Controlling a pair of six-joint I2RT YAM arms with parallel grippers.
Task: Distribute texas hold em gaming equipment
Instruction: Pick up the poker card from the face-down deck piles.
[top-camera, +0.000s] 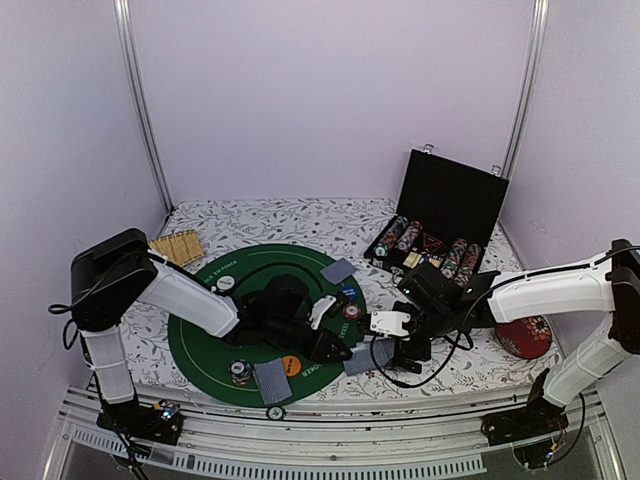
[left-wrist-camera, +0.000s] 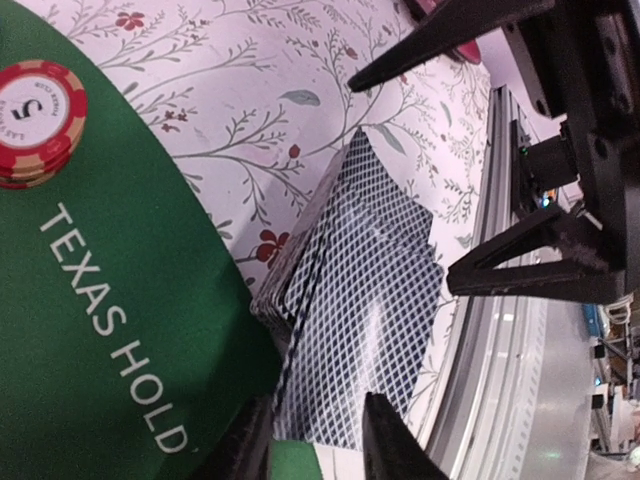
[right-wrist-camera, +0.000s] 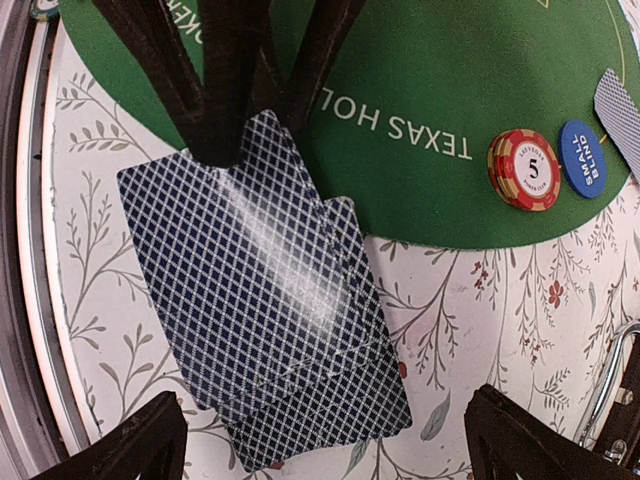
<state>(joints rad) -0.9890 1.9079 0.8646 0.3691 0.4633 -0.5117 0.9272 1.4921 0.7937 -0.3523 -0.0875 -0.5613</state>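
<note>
Lying on the floral tabletop (right-wrist-camera: 480, 300) at the green felt (right-wrist-camera: 450, 60) edge: one skewed stack of blue-backed cards (right-wrist-camera: 250, 280). Left hand (left-wrist-camera: 315, 425) slightly parted over its end; right hand (right-wrist-camera: 325, 420) spread wide above. One red chip stack (right-wrist-camera: 523, 169) on felt.

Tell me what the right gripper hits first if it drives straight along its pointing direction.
Probably the card stack: it lies directly ahead, between the fingers of the open right gripper. Depth unclear.

The left arm (top-camera: 185, 298) and the right arm (top-camera: 555, 288) have smooth white covers and black joints. A thin black cable (top-camera: 462, 338) hangs from the right one.
</note>
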